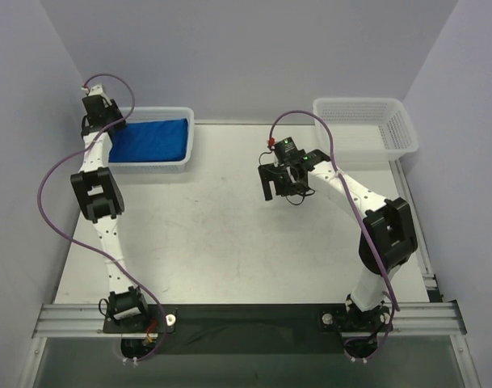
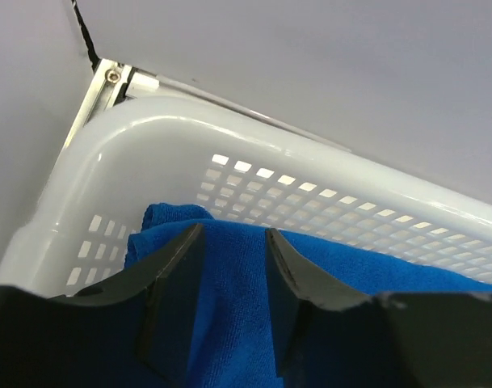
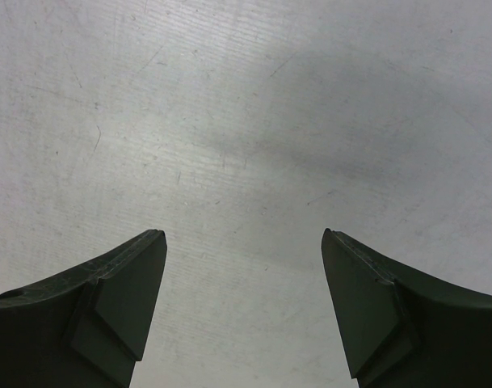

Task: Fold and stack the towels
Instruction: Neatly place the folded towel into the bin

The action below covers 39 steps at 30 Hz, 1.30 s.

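Only the left wrist view shows the left gripper [image 2: 234, 230] straddling the folded, plush blue towels [image 2: 229, 323] inside the basket [image 2: 229, 137]; I cannot tell if it grips. The right gripper [image 3: 241, 234], right of the basket, gapes wide.

The pale grey matte worktop [image 1: 229, 242] is rectangular, and the right wrist view shows fine scratches and scuffs across its surface. A white plastic mesh basket [image 1: 149, 166] sits on its far left corner. A second white plastic mesh basket [image 1: 351, 153] sits on the far right corner, well apart from the first. A dark strip [image 1: 246, 319] runs along the near edge.
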### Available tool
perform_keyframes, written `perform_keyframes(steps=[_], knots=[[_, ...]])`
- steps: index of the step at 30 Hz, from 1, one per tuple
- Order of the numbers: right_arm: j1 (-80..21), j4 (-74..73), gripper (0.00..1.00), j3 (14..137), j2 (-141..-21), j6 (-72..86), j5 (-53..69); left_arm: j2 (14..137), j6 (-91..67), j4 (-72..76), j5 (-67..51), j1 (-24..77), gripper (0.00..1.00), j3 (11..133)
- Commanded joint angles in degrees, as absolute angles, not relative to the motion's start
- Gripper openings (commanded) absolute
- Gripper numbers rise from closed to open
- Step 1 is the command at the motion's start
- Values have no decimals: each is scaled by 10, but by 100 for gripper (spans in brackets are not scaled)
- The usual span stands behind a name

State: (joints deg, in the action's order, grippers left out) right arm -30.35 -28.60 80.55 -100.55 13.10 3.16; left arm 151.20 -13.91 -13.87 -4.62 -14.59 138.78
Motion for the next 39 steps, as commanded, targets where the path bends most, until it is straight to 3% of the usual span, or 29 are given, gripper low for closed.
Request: perform_keyframes(steps=[1, 9, 11, 16, 23, 34, 39], knots=[[-304, -308, 79, 791, -973, 134, 11, 1450, -140, -98, -69, -152, 47, 1413], [-308, -301, 79, 753, -933, 133, 11, 1338, -147, -114, -69, -152, 49, 1283], [-308, -298, 79, 747, -925, 131, 10, 1317, -140, -106, -69, -149, 42, 1211], [-308, -294, 79, 744, -920, 127, 12, 1283, -126, -100, -59, -149, 38, 1122], [-307, -294, 79, 745, -925, 120, 13, 1303, -102, -110, -12, -155, 31, 1102], [-305, -294, 79, 731, -910, 113, 3, 1304, -114, -153, 59, -171, 32, 1118], [-304, -292, 79, 706, -873, 112, -23, 1274, -110, -156, 73, -172, 36, 1095]])
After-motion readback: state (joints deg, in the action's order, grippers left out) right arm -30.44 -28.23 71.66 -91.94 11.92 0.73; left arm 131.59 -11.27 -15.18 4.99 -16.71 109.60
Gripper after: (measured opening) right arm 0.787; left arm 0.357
